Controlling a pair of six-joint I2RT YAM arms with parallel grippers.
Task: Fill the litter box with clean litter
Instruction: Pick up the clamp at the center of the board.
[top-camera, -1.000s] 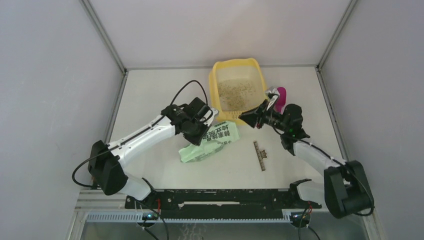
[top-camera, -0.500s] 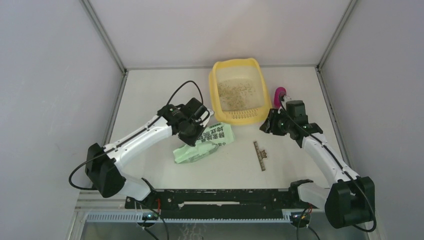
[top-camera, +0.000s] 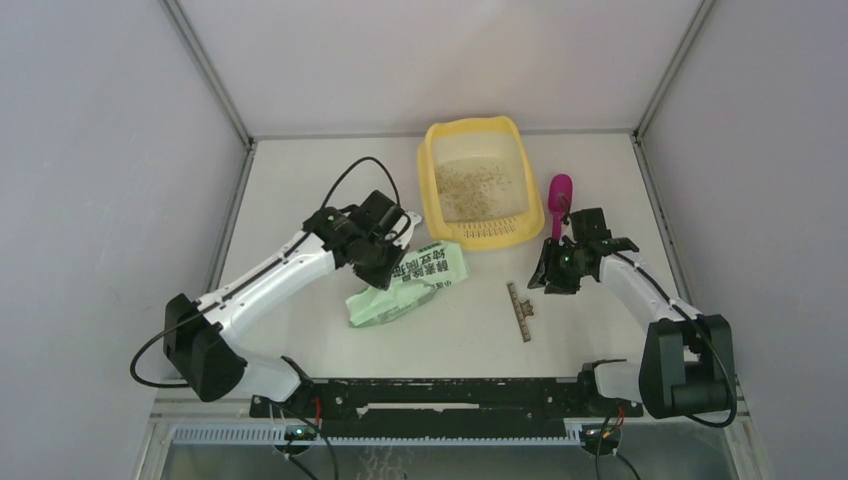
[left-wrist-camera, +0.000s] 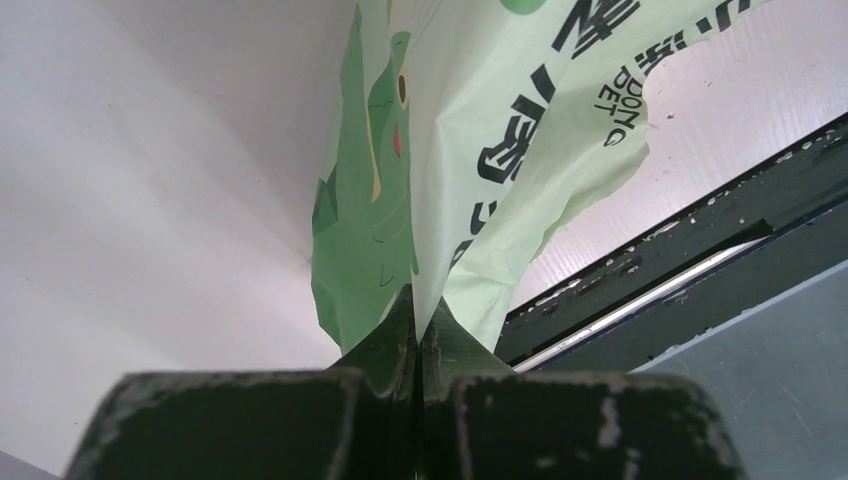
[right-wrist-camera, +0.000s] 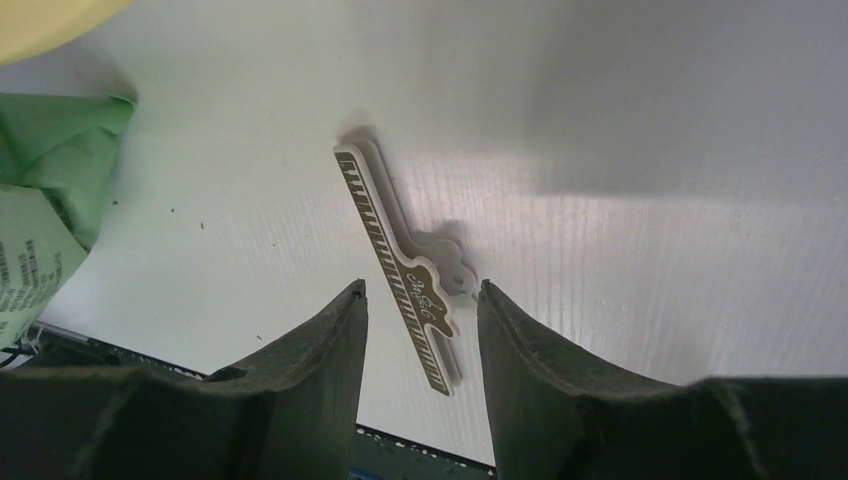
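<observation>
Having left the magenta scoop (top-camera: 559, 192) lying just right of the litter box (top-camera: 478, 233), the right gripper (top-camera: 546, 278) has drawn back nearward and hangs parted and empty over a toothed strip (top-camera: 519, 311). The left gripper (left-wrist-camera: 418, 310) stays clamped on the green bag (top-camera: 415, 285); the clean litter (top-camera: 480, 185) lies thin, but clipping the bag shut looks due
</observation>
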